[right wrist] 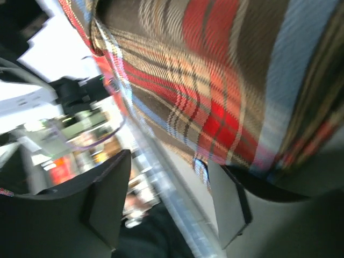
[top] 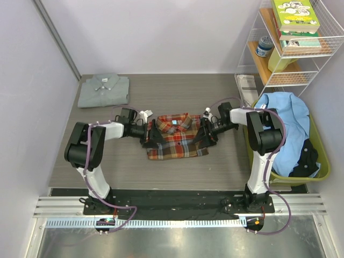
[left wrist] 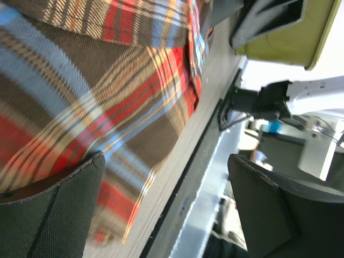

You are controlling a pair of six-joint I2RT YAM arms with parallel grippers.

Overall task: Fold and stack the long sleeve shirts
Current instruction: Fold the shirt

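Flannel (top: 177, 141) folded mid-table between left gripper (top: 152, 135), jaws spread wide, and right gripper (top: 202, 133), jaws parted, clamping nothing; soft, limp, likely to sag, best pinched at layered side edges; grey shirt (top: 104, 90) folded, far-left corner

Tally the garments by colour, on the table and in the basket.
Plaid shirt: 1
Grey shirt: 1
Blue garment: 1
Black garment: 1
Total: 4
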